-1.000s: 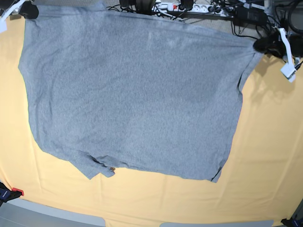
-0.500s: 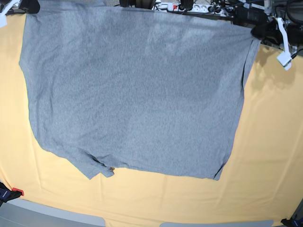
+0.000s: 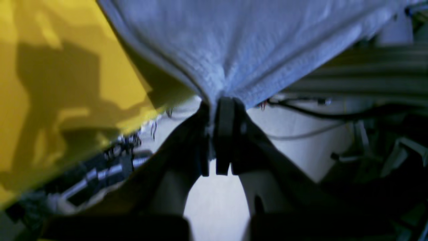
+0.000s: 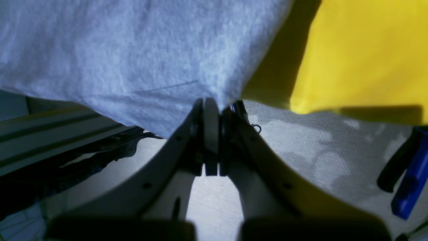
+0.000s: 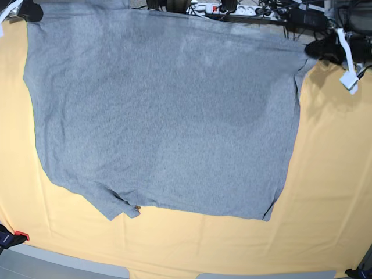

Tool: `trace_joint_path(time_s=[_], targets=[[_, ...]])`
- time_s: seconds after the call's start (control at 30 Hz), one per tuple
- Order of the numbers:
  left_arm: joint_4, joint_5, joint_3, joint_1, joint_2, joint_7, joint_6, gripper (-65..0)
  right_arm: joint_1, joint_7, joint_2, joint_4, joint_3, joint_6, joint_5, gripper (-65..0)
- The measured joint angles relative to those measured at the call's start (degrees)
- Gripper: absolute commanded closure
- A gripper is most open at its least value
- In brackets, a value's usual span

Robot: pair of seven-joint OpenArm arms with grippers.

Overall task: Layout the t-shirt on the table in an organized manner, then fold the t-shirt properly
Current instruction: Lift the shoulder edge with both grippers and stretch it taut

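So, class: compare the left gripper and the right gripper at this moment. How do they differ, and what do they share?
The left gripper pinches the t-shirt at its corner on the base view's right; the right gripper pinches the corner on that view's left. The left gripper looks dark in its wrist view, the right gripper dark too. Shared: both have jaws shut on the t-shirt's far edge, near the table edge.

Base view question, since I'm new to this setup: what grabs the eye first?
The grey t-shirt, plain side showing, spreads across most of the yellow table. The left end effector and right end effector each pinch a far corner, stretching that edge taut. A power strip and tangled cables sit behind.
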Motion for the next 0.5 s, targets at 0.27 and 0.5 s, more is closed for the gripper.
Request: trace_joint_path(time_s=[0.27,0.5], targets=[[0.0,0.15,-0.04,-6.99,4.07,0.33,0.04,0.0,4.46,-0.17,-0.11,0.0,0.04,0.0,1.29,0.0],[0.0,0.17,-0.04,-10.45,4.2,0.52,0.02,0.0,8.52,-0.24,-0.13,0.0,0.04,-0.02,1.27,0.0]])
